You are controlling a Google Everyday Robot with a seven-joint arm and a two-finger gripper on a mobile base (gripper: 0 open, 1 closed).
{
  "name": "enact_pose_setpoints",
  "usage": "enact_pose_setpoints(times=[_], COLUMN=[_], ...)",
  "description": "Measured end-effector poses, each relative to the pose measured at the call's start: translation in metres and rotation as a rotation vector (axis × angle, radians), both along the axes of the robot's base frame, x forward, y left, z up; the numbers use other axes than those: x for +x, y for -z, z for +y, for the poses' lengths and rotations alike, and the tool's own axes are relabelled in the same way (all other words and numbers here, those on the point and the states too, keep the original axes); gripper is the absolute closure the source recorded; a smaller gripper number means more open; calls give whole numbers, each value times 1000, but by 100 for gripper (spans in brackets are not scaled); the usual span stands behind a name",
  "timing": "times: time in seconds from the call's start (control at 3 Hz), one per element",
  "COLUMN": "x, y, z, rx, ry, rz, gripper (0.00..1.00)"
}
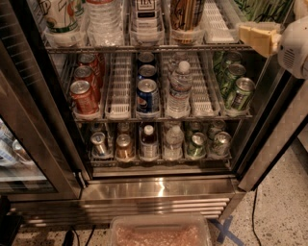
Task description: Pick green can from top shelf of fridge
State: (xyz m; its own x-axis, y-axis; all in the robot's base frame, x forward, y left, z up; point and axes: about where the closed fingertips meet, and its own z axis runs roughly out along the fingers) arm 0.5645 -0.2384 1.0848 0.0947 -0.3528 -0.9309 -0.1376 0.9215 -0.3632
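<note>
Green can (263, 8): bright green, black streaks. Hand (246, 36), top right by top shelf (144, 48): pale yellow. Red cans (84, 96), blue cans (147, 94).

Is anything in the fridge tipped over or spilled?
No, nothing stands out. The cans and bottles stand upright in their rows. The gripper is at the upper right, by the top shelf, near the green can. A plastic tub sits on the floor in front.

the gripper (248, 36) hangs at about two o'clock in the view, held level and pointing toward nine o'clock. its white wrist (294, 48) comes in from the edge at three o'clock.
</note>
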Motion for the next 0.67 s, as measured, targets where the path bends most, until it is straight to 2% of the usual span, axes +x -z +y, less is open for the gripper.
enact_pose_setpoints(times=[0.67], x=[5], y=[2], z=[-13], rx=[1], ry=[69], rz=[-42], gripper=[24])
